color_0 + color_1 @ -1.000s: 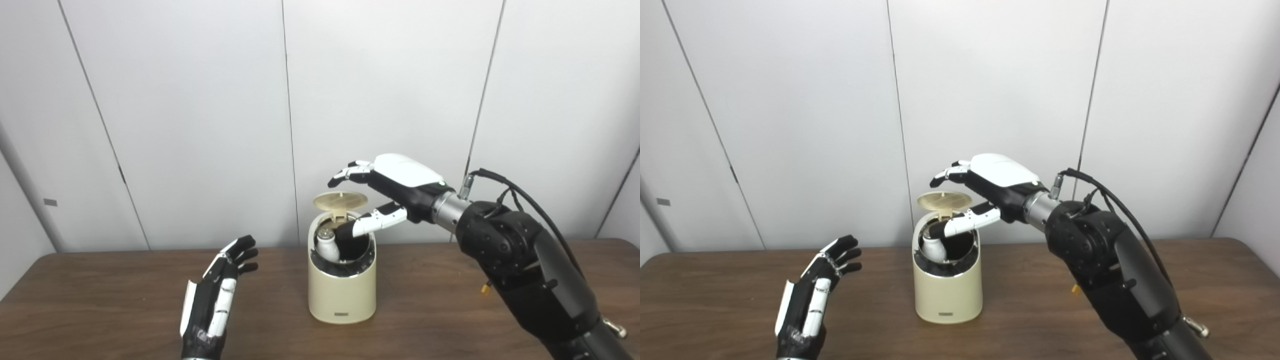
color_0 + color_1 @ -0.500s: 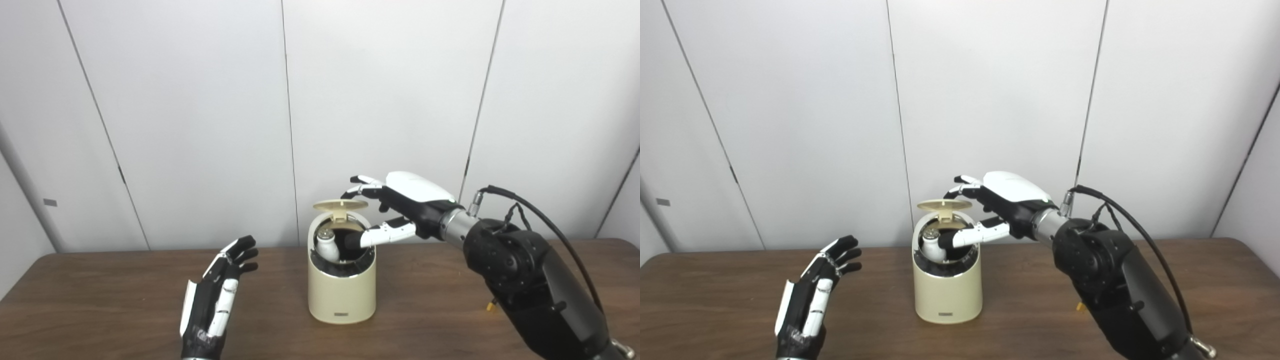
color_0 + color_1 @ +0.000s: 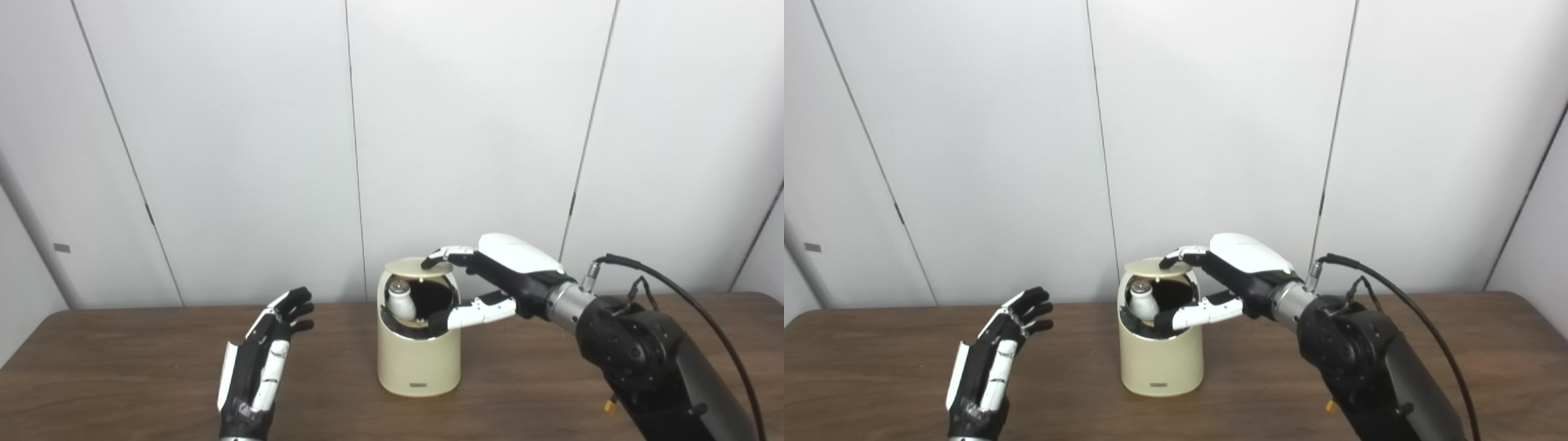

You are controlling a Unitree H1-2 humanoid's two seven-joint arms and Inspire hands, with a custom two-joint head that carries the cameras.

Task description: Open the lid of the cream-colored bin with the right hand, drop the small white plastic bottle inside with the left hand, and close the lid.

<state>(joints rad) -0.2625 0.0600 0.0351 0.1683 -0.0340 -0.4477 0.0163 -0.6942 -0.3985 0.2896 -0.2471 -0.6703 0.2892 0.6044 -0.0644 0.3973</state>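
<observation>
The cream-colored bin (image 3: pixel 418 361) stands upright at the middle of the brown table. Its round lid (image 3: pixel 413 266) is about half open, raised above the opening. The small white plastic bottle (image 3: pixel 401 301) stands inside the bin at its left, cap up. My right hand (image 3: pixel 490 282) reaches in from the right: its fingers (image 3: pixel 442 255) rest on top of the lid and its thumb lies across the bin's front rim. It grips nothing. My left hand (image 3: pixel 260 361) hovers open to the left of the bin, palm toward it, holding nothing.
The brown wooden table (image 3: pixel 153 380) spreads to both sides of the bin. White wall panels stand right behind it. My right forearm (image 3: pixel 649 361) and its black cable (image 3: pixel 686 294) fill the lower right. A small yellow piece (image 3: pixel 609 405) hangs from that arm.
My right hand has come down and pressed the lid from wide open to about half open. Its thumb has slid from inside the bin to the front rim. The left hand barely moved.
</observation>
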